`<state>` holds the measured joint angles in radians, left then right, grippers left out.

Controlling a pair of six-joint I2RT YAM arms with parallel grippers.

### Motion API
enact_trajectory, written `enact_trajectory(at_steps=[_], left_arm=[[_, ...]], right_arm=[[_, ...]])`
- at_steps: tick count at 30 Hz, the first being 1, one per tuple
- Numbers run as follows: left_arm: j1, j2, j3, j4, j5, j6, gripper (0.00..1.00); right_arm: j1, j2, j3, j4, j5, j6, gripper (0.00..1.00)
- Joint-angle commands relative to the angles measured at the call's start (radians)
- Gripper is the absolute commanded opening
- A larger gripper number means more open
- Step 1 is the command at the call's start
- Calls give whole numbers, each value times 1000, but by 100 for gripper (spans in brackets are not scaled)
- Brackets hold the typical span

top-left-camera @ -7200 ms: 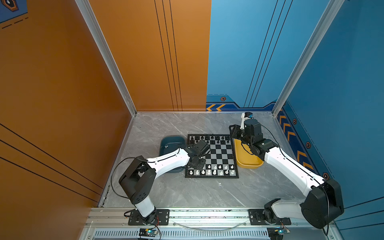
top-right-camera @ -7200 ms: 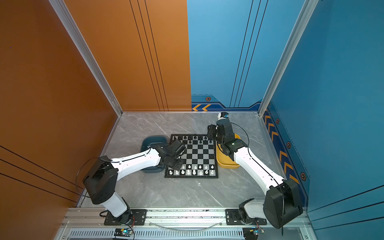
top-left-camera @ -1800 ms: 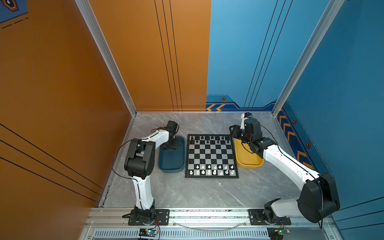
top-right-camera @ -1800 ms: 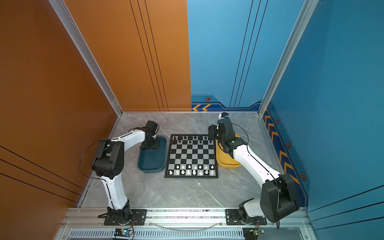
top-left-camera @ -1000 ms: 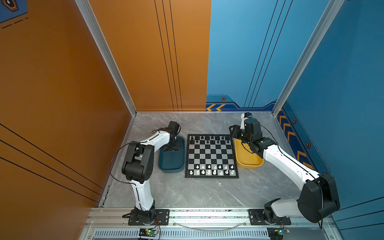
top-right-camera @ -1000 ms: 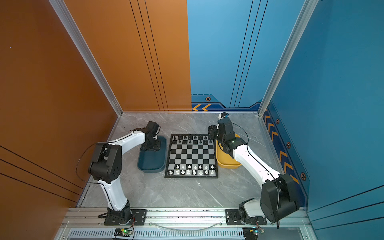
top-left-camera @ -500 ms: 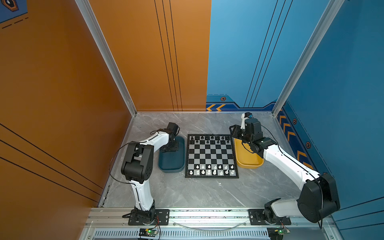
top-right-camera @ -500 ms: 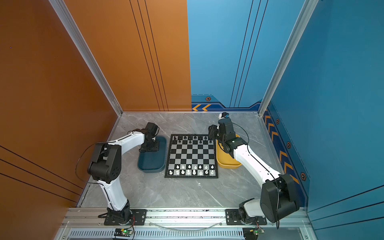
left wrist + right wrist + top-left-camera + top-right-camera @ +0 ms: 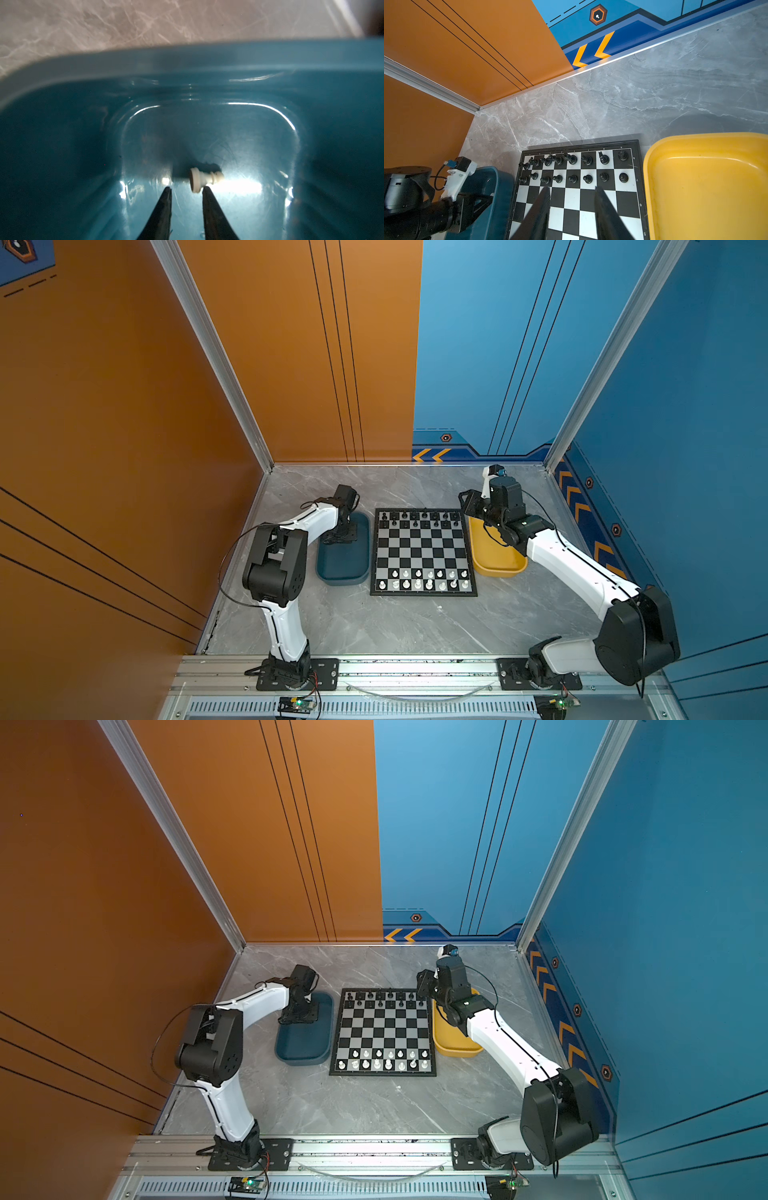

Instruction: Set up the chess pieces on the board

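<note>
left gripper (image 9: 186, 190) has opened its jaws wider inside the teal tray (image 9: 187, 60) and grips nothing; the toppled white piece (image 9: 204, 178) lies just past one tip, unpicked. right gripper (image 9: 572, 190) part-open, empty.

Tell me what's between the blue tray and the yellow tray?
The board, holding chess pieces along two edges, lies between them; both top views show it.

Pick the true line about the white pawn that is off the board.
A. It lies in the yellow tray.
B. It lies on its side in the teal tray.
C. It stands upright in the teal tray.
B: in the left wrist view the white pawn lies on its side on the floor of the teal tray, just past the tips of the left gripper.
</note>
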<state>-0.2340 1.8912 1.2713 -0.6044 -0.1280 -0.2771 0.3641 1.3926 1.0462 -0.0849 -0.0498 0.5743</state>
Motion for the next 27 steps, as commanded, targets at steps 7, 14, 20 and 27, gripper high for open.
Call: enact_trajectory(at_steps=[7, 14, 20, 27], left_arm=[[4, 51, 46, 3, 36, 18, 24], [5, 63, 49, 3, 40, 19, 16], [6, 70, 50, 4, 48, 21, 8], [6, 47, 42, 4, 59, 21, 5]], right_arm=[[-7, -1, -2, 12, -5, -6, 38], [-8, -3, -1, 10, -4, -5, 37], [-7, -6, -1, 8, -3, -5, 38], [-7, -4, -2, 10, -4, -4, 38]])
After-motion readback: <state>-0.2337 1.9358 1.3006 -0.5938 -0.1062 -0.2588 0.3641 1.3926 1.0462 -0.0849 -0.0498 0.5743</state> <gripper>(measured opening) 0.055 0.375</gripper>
